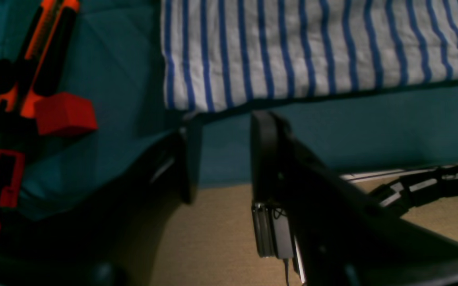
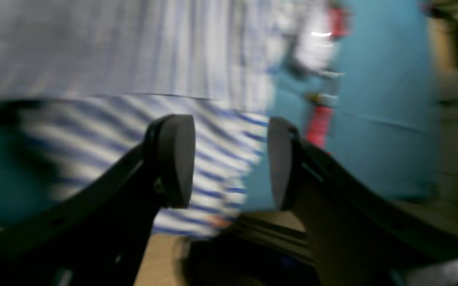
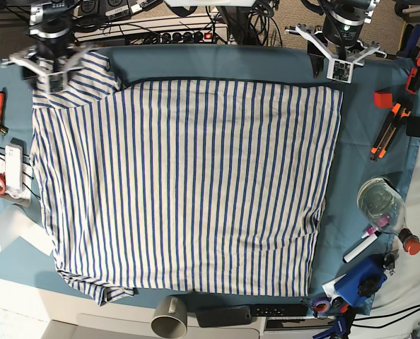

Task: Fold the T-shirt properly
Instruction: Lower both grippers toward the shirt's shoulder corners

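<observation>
A: How did the fingers stand?

B: The right gripper [image 2: 231, 161] had its pads [image 2: 175, 159] spread wide with nothing between them, above the sleeve of the T-shirt [image 3: 182, 191]. The left gripper [image 1: 223, 155] was also parted and empty, just off the shirt's edge.

A: And the shirt?

B: It lay flat across the teal table cloth [image 3: 358, 155], one side folded in to a straight edge. An orange utility knife [image 3: 387, 134] lay beside it.

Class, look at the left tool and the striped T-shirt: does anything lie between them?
Nothing visible does. The left tool hangs open just off the T-shirt corner, with only bare teal table cloth between them.
</observation>
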`<state>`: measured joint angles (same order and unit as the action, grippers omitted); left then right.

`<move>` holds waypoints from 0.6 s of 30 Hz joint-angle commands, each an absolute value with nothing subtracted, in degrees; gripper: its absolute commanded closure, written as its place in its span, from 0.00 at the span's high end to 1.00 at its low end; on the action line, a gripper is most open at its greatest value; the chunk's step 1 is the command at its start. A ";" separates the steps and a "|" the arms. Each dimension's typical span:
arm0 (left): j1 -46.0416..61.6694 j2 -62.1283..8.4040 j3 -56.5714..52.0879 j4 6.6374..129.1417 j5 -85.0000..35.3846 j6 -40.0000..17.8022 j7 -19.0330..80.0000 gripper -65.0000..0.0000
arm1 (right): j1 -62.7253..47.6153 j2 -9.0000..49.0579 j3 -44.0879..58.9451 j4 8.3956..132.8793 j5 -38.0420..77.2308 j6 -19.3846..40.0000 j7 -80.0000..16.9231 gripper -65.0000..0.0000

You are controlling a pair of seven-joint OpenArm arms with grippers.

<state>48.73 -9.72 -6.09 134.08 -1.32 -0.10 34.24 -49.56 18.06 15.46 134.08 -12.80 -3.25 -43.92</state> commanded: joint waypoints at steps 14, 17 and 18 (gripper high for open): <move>49.34 -9.87 -6.17 135.00 -1.26 -0.10 32.99 0.33 | -49.06 18.57 18.11 135.00 -3.40 -6.61 -47.90 0.46; 49.36 -9.87 -6.17 135.00 -1.26 -0.08 33.01 0.33 | -46.89 18.59 18.52 135.00 -0.38 -6.68 -47.88 0.46; 49.34 -9.87 -6.17 135.00 -1.26 -0.08 33.01 0.33 | -46.22 18.57 19.20 135.00 1.19 -6.66 -48.05 0.46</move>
